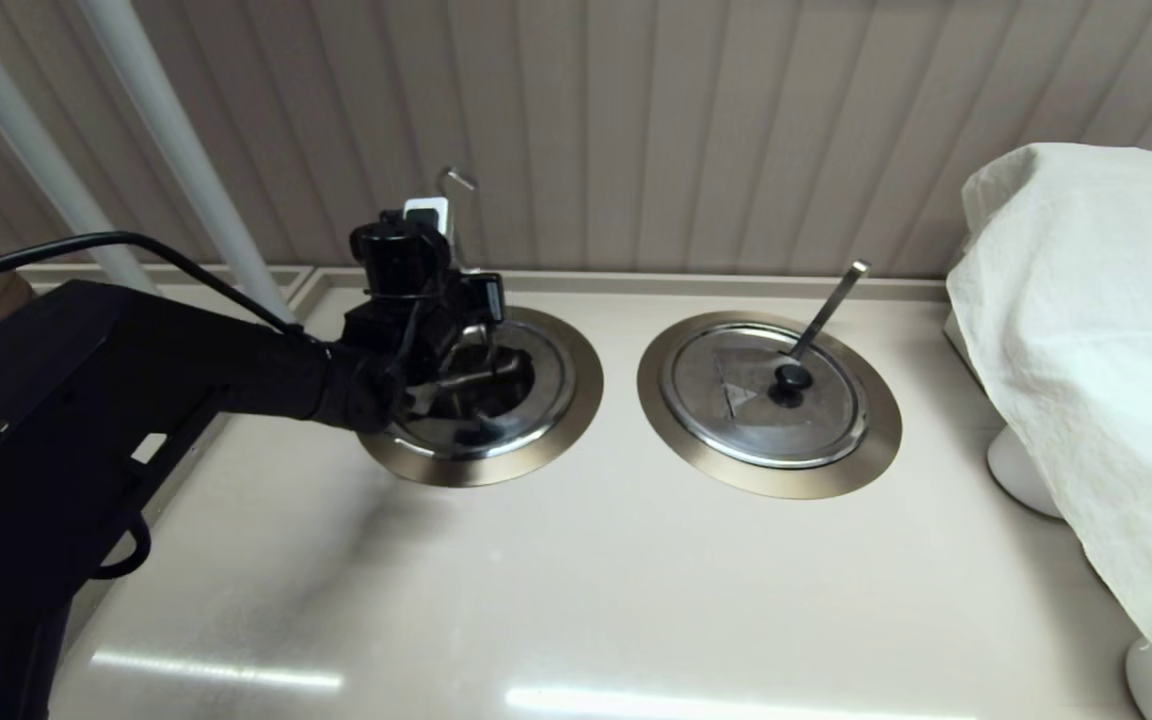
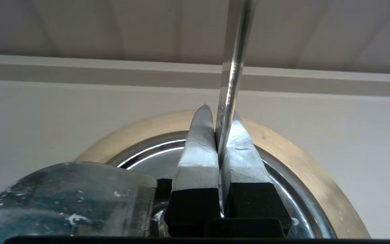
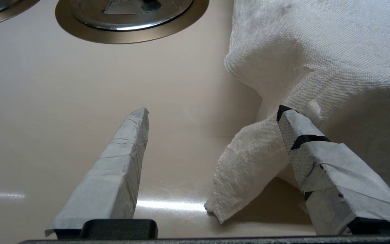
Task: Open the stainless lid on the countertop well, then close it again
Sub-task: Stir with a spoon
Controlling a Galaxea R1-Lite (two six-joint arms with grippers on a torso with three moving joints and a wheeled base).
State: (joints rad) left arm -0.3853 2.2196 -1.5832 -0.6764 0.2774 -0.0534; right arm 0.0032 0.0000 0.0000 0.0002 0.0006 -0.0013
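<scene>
The countertop well (image 1: 576, 420) with its bronze-grey flange sits at the left, and the thin hook-tipped ladle rod (image 1: 455, 183) rises behind it. My left gripper (image 1: 476, 355) hangs over the stainless lid (image 1: 548, 372); a dark gap (image 1: 513, 386) shows beside it and the knob is hidden. In the left wrist view the left gripper (image 2: 219, 113) is shut, with the ladle rod (image 2: 234, 57) showing in the slit between the tips. A shiny steel plate (image 2: 63, 200), seemingly a lifted lid half, stands beside the fingers. My right gripper (image 3: 212, 110) is open, low over the counter.
The twin well (image 1: 769, 470) at the right has its lid flat, with a black knob (image 1: 792, 378) and a flat ladle handle (image 1: 829, 303). A white cloth (image 1: 1096, 350) covers something at the far right, and its corner (image 3: 249, 169) hangs between my right fingers. Two white poles (image 1: 186, 160) stand at the back left.
</scene>
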